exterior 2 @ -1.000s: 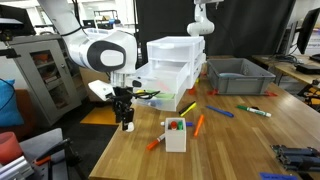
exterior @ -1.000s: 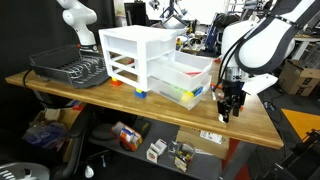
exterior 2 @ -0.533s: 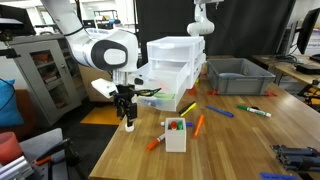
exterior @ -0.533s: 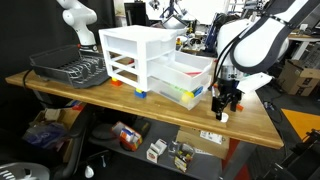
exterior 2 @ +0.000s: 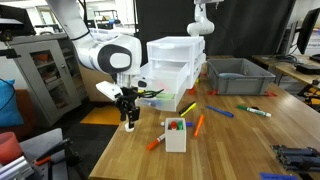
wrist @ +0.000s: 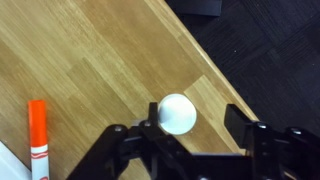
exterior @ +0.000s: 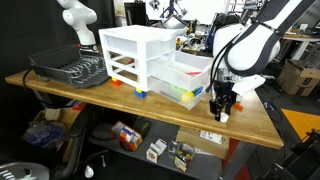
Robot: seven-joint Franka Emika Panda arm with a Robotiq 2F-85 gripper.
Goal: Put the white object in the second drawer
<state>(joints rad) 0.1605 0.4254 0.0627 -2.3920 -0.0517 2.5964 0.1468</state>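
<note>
The white object (wrist: 177, 113) is a small round white thing lying on the wooden table near its edge. It also shows in both exterior views (exterior: 224, 117) (exterior 2: 130, 126). My gripper (wrist: 190, 128) is open and points straight down over it. The object sits between the two fingers, close to one of them, and the other finger stands apart from it. The gripper also shows in both exterior views (exterior: 223, 108) (exterior 2: 128, 112). The second drawer (exterior: 192, 70) (exterior 2: 168, 73) of the white three-tier unit (exterior: 135, 45) is pulled out, just beside the gripper.
The lowest drawer (exterior: 175, 92) with yellow-green items is also pulled out. A white item with red parts (exterior 2: 175, 135) and loose markers (exterior 2: 200, 124) lie on the table; an orange marker (wrist: 37, 135) lies near the gripper. A black dish rack (exterior: 70, 68) and a grey bin (exterior 2: 238, 75) stand farther off. The table edge (wrist: 225, 90) is close.
The gripper has shifted sideways toward the drawer unit and come over the white object. The object has stayed in place on the table.
</note>
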